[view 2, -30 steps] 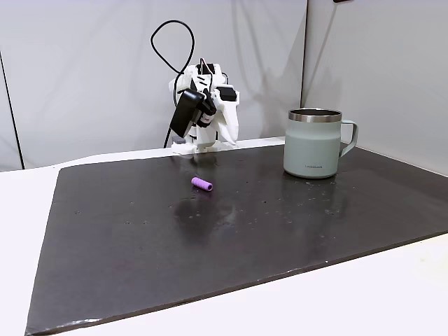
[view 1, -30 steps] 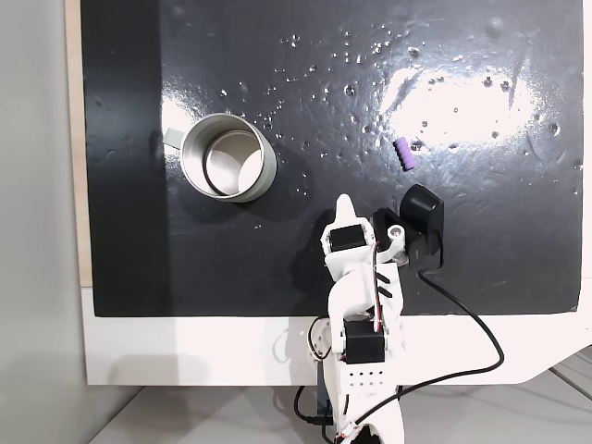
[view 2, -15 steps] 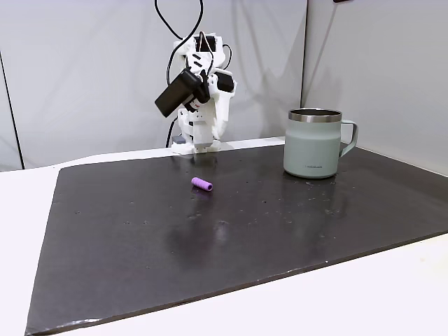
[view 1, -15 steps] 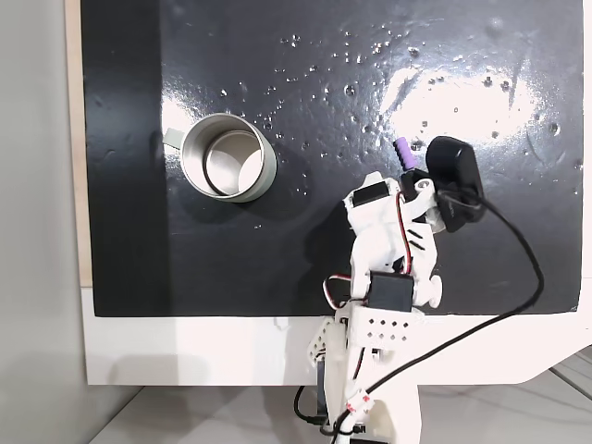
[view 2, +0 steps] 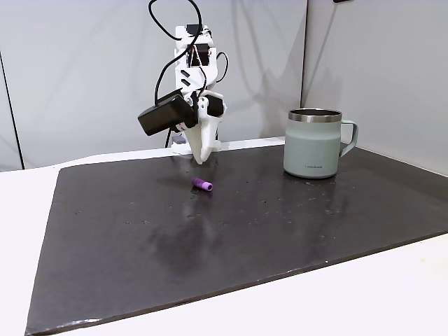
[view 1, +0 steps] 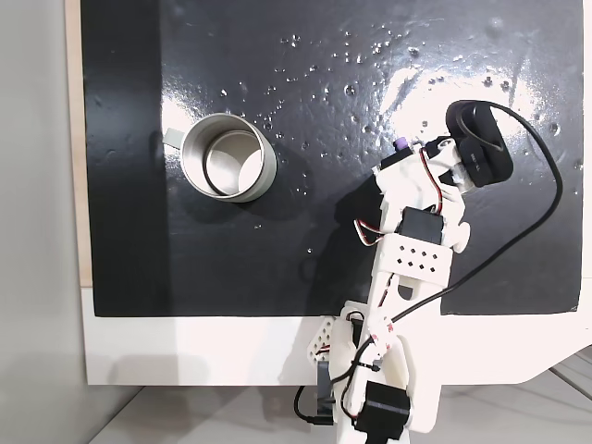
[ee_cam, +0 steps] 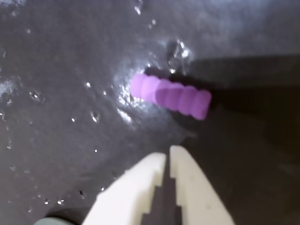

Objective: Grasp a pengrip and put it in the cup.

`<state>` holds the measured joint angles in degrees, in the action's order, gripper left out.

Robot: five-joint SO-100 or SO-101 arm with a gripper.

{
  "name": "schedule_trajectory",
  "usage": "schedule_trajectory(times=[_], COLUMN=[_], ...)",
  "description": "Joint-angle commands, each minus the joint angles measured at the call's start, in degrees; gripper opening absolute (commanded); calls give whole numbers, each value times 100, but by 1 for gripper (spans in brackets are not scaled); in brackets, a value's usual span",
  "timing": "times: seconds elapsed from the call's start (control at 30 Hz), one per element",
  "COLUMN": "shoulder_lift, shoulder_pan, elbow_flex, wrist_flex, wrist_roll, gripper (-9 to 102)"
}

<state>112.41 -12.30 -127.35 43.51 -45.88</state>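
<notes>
Pengrip (ee_cam: pixel 170 97), a small purple ribbed tube, lies on its side on the glossy black mat (view 2: pixel 280 231), untouched and not yet picked up. In the wrist view it sits just beyond the white gripper (ee_cam: pixel 167 157), whose two fingertips are pressed nearly together with only a thin slit between them, holding nothing. In the side fixed view the gripper (view 2: pixel 201 158) hangs point-down just above and behind the pengrip (view 2: pixel 202 185), with a black webcam (view 2: pixel 162 117) mounted on the arm. The metal cup (view 1: pixel 228 156) stands well apart to the left in the top-down fixed view and looks empty. Judging from this, only the approach is done; opening, grasping, carrying and dropping remain.
</notes>
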Motion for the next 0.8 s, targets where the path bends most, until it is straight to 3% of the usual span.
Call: schedule_trajectory(times=[0.0, 0.33, 0.77], shoulder_lift=[-176, -1090, -1784], shoulder_pan=[-158, -554, -396], elbow_flex=[940, 2470, 3498], wrist_flex=[431, 1837, 3454], wrist_roll=[-800, -3313, -5353], gripper=[9, 15, 23])
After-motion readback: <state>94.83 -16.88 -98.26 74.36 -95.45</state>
